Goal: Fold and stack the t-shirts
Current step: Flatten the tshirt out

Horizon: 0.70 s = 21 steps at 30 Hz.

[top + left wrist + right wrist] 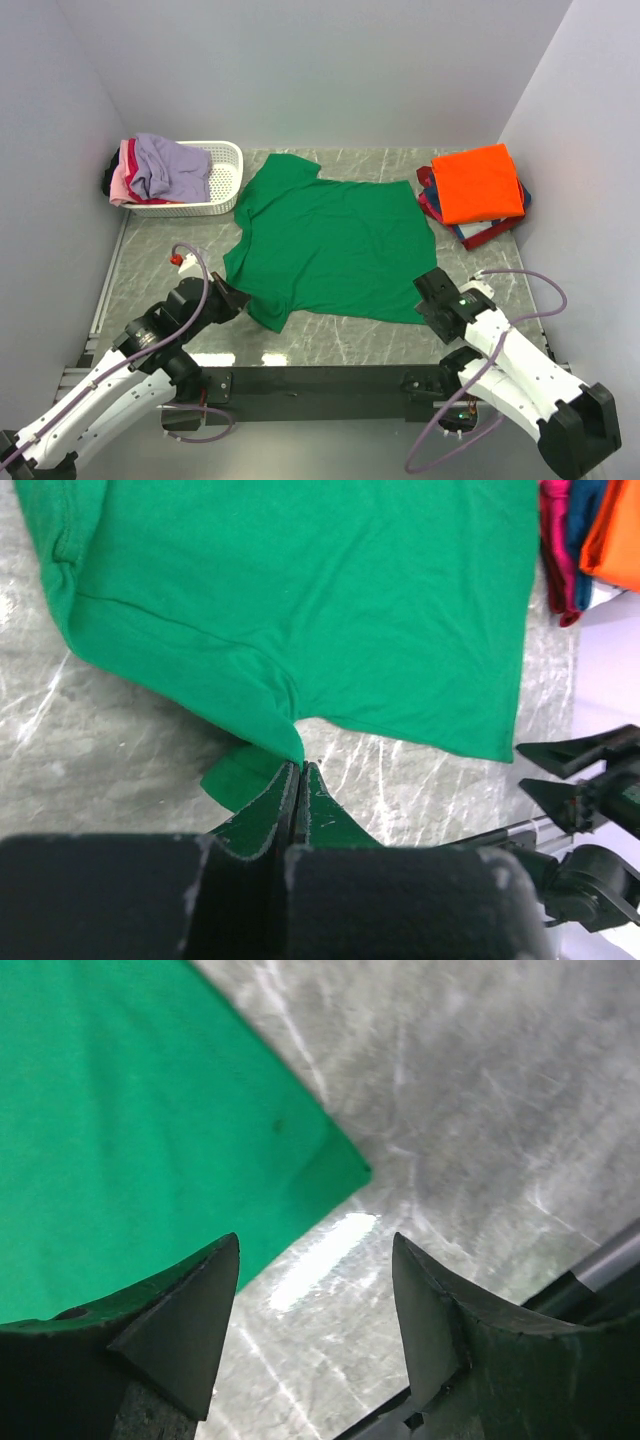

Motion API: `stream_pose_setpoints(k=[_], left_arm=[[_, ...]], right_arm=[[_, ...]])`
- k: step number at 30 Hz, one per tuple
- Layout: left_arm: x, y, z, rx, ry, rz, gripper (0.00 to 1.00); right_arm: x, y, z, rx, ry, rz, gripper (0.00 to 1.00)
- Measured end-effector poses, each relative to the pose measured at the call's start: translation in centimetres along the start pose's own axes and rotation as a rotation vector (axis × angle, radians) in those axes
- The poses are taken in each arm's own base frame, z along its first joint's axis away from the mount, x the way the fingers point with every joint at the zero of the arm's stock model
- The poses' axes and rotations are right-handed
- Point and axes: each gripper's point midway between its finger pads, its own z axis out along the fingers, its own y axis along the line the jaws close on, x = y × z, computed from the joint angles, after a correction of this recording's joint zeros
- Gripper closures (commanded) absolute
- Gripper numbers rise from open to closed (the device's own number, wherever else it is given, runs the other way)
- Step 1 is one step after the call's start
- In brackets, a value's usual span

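A bright green t-shirt [335,245] lies spread flat in the middle of the table. My left gripper [235,297] is at its near-left corner, where the cloth bunches. In the left wrist view the green t-shirt [300,600] draws to a peak at the left gripper [301,765], whose jaws are shut on that fold. My right gripper [432,290] stands open at the shirt's near-right corner. In the right wrist view that green corner [130,1130] lies just ahead and left of the right gripper [315,1240], with bare table between its fingers.
A folded orange t-shirt [478,182] tops a stack with red [430,205] and navy cloth at the back right. A white slotted basket [225,180] at the back left holds lavender [170,165] and pink [125,182] shirts. Walls close in on three sides.
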Motion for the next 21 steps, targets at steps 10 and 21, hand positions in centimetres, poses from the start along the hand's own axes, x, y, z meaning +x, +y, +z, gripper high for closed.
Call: stream_pose_setpoints(k=[10, 21], left_arm=[[-0.1, -0.4, -0.1, 0.024, -0.004, 0.013, 0.99], [-0.1, -0.5, -0.1, 0.027, -0.002, 0.017, 0.99]], right_arm=[[-0.1, -0.5, 0.6, 0.051, 0.020, 0.023, 0.47], [0.2, -0.5, 1.2, 0.085, 0.031, 0.000, 0.60]])
